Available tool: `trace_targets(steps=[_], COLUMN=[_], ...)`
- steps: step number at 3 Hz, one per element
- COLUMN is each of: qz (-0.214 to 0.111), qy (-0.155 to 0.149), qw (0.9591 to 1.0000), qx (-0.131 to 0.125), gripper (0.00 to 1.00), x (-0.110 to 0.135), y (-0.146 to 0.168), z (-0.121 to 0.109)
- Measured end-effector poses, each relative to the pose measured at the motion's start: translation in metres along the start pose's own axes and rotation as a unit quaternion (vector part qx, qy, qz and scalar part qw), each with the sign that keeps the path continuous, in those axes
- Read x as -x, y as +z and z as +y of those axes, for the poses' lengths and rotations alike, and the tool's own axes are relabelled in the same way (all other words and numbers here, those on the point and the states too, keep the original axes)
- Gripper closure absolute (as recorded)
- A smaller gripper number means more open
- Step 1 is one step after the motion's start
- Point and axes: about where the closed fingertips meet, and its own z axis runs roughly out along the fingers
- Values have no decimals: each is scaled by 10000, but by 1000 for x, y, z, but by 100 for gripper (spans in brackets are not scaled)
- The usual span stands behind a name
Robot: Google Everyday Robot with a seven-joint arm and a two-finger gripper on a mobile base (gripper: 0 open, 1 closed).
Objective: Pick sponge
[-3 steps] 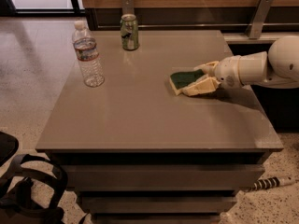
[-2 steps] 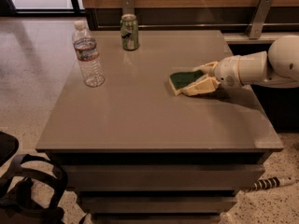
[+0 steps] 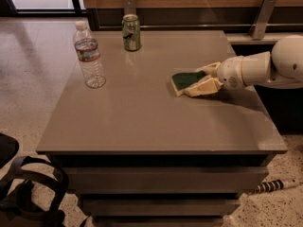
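Note:
The sponge [image 3: 185, 80], dark green on top with pale yellow foam below, lies flat on the grey table [image 3: 142, 122] right of centre. My gripper [image 3: 195, 82] reaches in from the right, low on the tabletop. Its cream fingers [image 3: 202, 87] sit on the near and far sides of the sponge's right end and press against it. The sponge's left end sticks out free and still rests on the table. The white arm [image 3: 265, 69] stretches to the right edge of the view.
A clear water bottle [image 3: 88, 56] stands at the table's left. A green soda can [image 3: 131, 32] stands at the back centre. A wooden wall with metal brackets [image 3: 262, 14] runs behind. A black bag [image 3: 28, 193] lies on the floor at lower left.

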Motion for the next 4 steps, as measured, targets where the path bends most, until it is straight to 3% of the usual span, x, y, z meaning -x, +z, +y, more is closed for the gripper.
trace_targets(steps=[2, 3, 4], qz=[-52, -182, -199], qy=[-612, -912, -942], qw=[9981, 9956, 9953], qx=[-7, -71, -82], gripper=[100, 100, 100], x=[87, 119, 122], y=[-33, -43, -44], z=[6, 6, 6])
